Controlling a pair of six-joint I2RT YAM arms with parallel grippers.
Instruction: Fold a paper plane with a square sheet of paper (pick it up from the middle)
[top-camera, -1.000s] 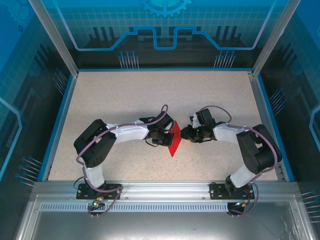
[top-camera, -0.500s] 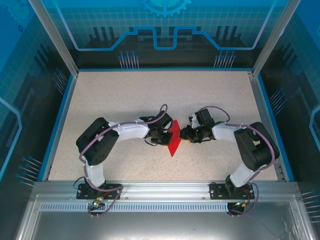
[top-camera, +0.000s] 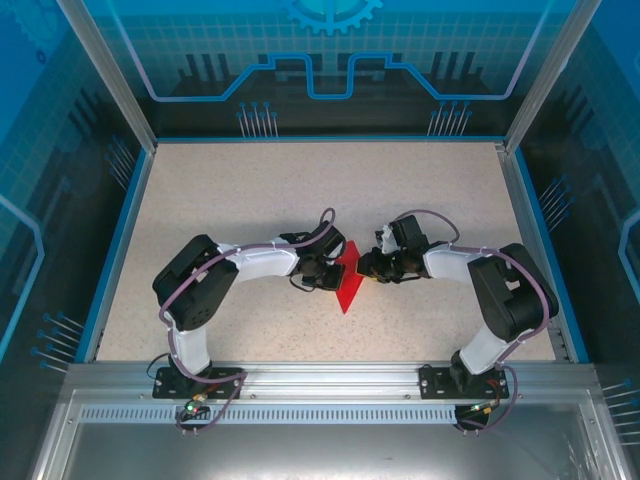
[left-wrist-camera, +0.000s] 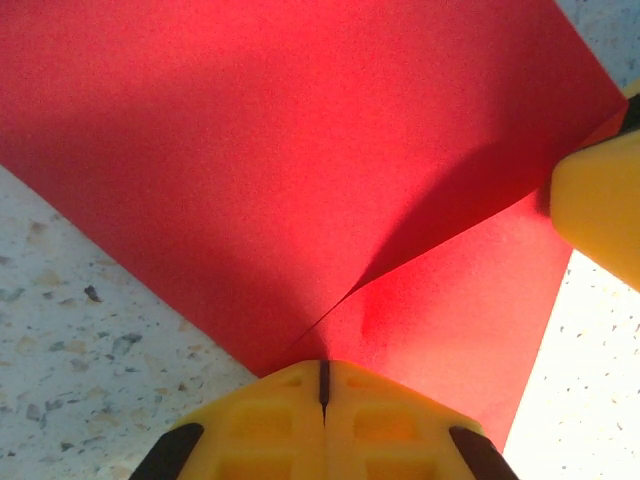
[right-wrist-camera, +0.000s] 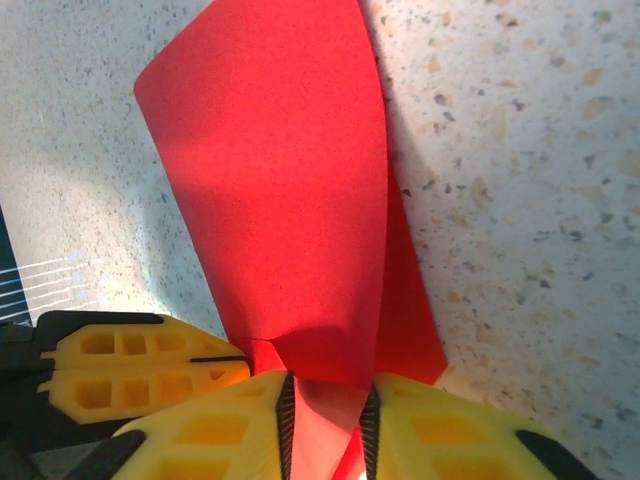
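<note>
Red paper (top-camera: 347, 292) lies in the middle of the worktop (top-camera: 250, 190), between your two arms, as a creased pointed shape with its tip towards the arm bases. It isn't a plane yet.

What has just changed is on the right. A second ago the right gripper (right-wrist-camera: 327, 395) stood a little off the paper's right edge with its jaws wider. It has since slid in and narrowed, and its wrist view shows a raised flap of paper between the two yellow fingers, which are still closing. The flap fills the gap from pad to pad, though it isn't pinched yet.

The left gripper (left-wrist-camera: 323, 375) hasn't altered its hold. Its fingers are pressed together on the paper's left edge, right where a crease runs in, and its arm has barely shifted from the earlier overhead frame. The paper itself sits where it sat, same angle and same spot (no drag that I can make out from above).

You now have the sheet caught from the left side only. My read is that the left is anchoring it while the right takes a flap to lift or turn over for the next fold. Most of the folding looks still ahead.

Watch the pull between the two holds once the right has closed. The paper is thin, so opposing tugs could tear it or drag the crease off line.
</note>
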